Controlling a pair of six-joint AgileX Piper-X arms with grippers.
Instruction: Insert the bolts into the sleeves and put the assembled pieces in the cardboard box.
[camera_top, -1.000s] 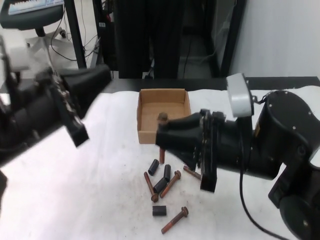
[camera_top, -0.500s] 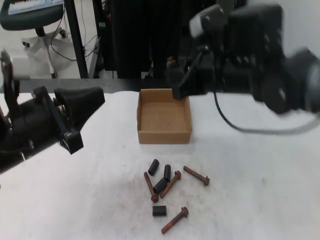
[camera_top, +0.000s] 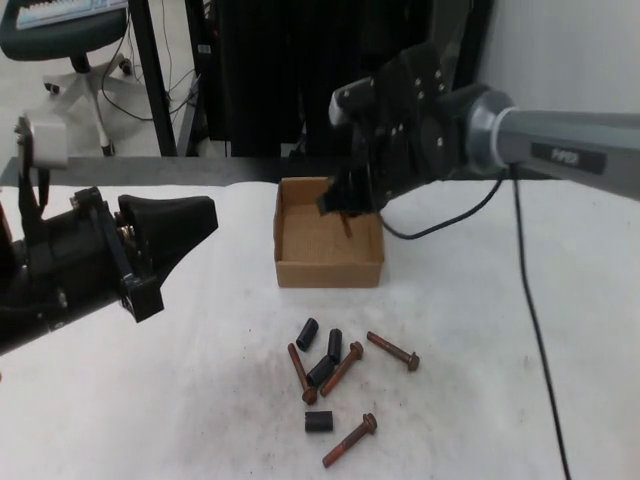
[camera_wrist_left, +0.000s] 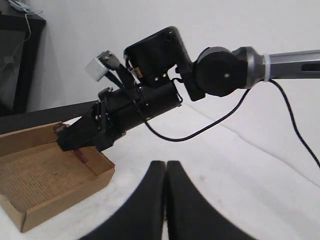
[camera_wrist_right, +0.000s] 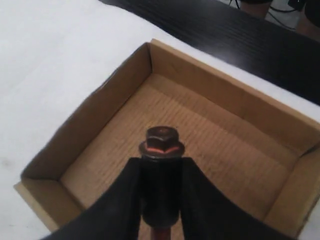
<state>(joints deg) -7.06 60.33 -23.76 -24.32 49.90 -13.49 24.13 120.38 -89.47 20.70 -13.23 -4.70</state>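
High view: your right pincer (camera_top: 342, 208) hangs over the cardboard box (camera_top: 328, 272), with loose bolts (camera_top: 392, 351) and sleeves (camera_top: 318, 422) on the tabletop (camera_top: 500, 380). Left wrist view: your left pincer (camera_wrist_left: 165, 185) is closed, gripping nothing. Right wrist view: your right pincer (camera_wrist_right: 161, 167) clamps an assembled piece (camera_wrist_right: 161, 145) above the cardboard box (camera_wrist_right: 90, 127). This looks like drop-off; next, lower and release.

Brown ribbed cardboard box (camera_top: 329, 272) — rusty-red bolts (camera_top: 392, 350), black sleeves (camera_top: 307, 333), white bench (camera_top: 150, 400)

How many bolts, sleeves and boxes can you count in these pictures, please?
Loose bolts: 4
Held bolt and sleeve, in the right gripper: 2
Loose black sleeves: 4
Cardboard box: 1
Total: 11
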